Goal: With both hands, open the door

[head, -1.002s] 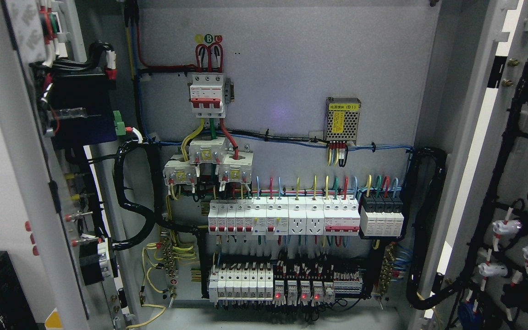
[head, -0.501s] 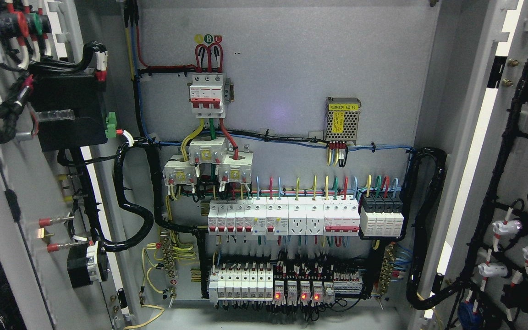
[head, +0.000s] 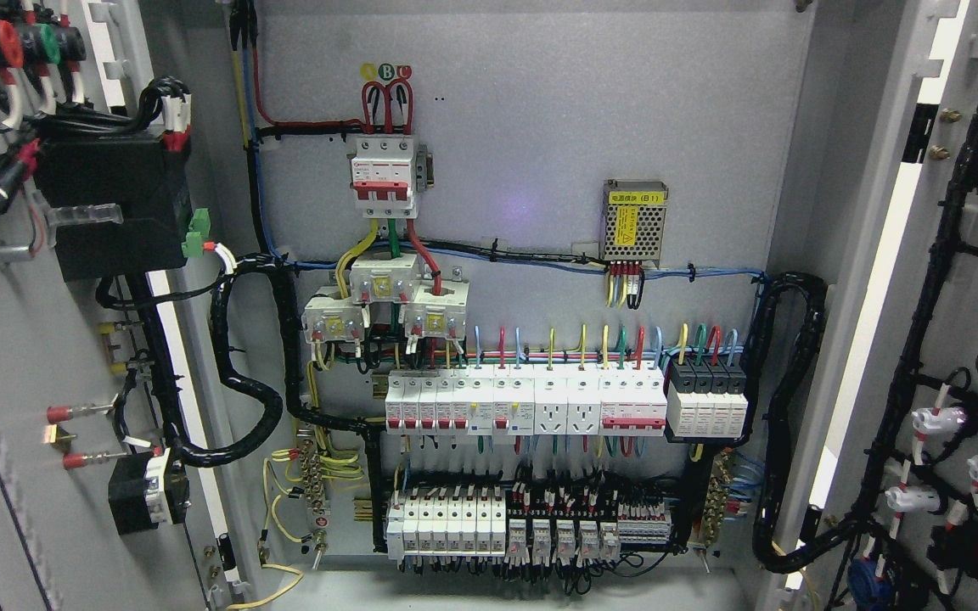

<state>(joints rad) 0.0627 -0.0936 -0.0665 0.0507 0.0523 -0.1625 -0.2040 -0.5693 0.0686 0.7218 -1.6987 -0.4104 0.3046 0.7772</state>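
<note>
Head view: you won't spot either hand or arm anywhere here, so I can't tell what the fingers are doing. Both doors stand swung wide. The left door (head: pixel 22 356) shows its wired inner face along the left edge, the right door (head: pixel 977 280) does likewise on the right. Between them sits the back panel (head: pixel 540 127), with breakers (head: pixel 523 403) in a row low down.

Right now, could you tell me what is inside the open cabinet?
Inside the cabinet: a red three-pole breaker, a power supply module, rows of breakers and relays. Wiring around them is visible.
</note>
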